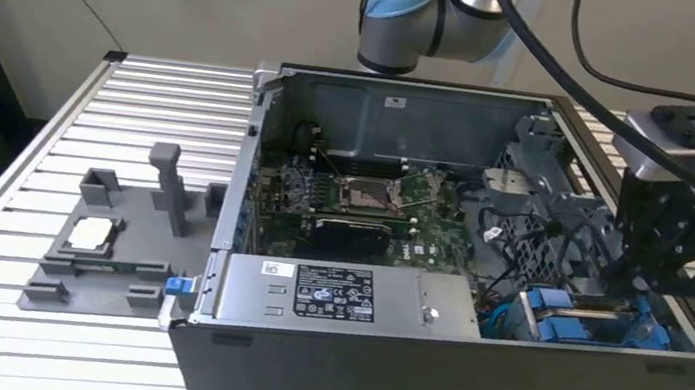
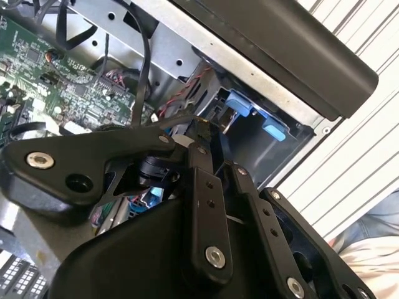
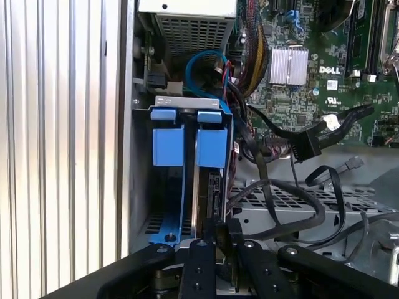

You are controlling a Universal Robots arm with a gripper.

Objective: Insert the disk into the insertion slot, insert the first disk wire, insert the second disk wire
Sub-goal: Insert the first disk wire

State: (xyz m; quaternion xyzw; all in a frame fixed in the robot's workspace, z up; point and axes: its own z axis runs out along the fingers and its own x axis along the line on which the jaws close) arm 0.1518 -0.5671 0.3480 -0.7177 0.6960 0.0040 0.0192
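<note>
The disk (image 3: 209,187) stands on edge inside the insertion slot (image 3: 142,187), with its blue carrier tabs (image 3: 187,140) at the far end. In the exterior view the slot (image 1: 579,326) sits at the case's front corner on the right. My gripper (image 1: 636,286) reaches down into it from above. The gripper (image 3: 221,240) rests at the disk's near end, its black fingers (image 3: 201,261) drawn close together with the disk's edge gripped between them. Two loose black wires with flat connectors (image 3: 305,146) (image 3: 354,164) lie over the metal cage beside the slot. The second wrist view shows the fingers (image 2: 202,187) pointing toward the slot's blue fittings (image 2: 240,106).
The open computer case (image 1: 430,387) lies on a slatted metal table (image 1: 171,101). A silver power supply box (image 1: 334,294) sits beside the slot, with the green motherboard (image 1: 361,197) behind it. A grey fixture (image 1: 98,253) stands on the exterior view's left. Cables crowd the cage (image 3: 312,212).
</note>
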